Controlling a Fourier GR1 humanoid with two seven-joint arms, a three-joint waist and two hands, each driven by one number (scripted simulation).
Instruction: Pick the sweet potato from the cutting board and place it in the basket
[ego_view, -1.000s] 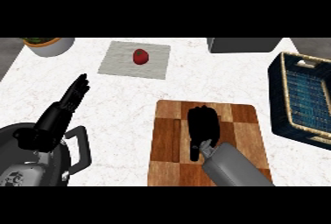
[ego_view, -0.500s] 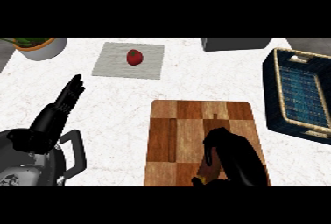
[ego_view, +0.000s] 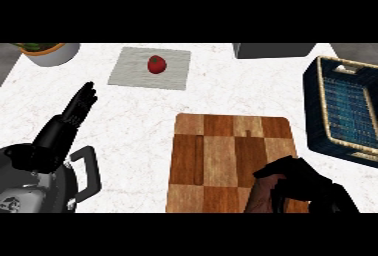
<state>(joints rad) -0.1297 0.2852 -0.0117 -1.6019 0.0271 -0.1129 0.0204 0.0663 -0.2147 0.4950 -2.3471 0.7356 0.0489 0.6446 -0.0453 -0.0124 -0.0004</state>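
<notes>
A wooden cutting board (ego_view: 221, 150) lies in the middle of the white counter. My right hand (ego_view: 303, 182) is over its near right corner, fingers curled round a brown sweet potato (ego_view: 260, 199); only the potato's left side shows under the hand. A dark blue woven basket (ego_view: 347, 112) stands at the right edge, just beyond the board, with nothing visible inside. My left hand (ego_view: 77, 107) rests open at the left, fingers straight and pointing away.
A red tomato (ego_view: 156, 64) sits on a grey cloth (ego_view: 148, 67) at the back. A potted plant (ego_view: 48, 51) is at the back left, a grey box (ego_view: 273, 50) at the back right. A metal kettle with a black handle (ego_view: 33, 182) stands under my left forearm.
My right hand has drawn back from the board's middle to its near right corner and curled round the sweet potato. The left hand has stayed put.
</notes>
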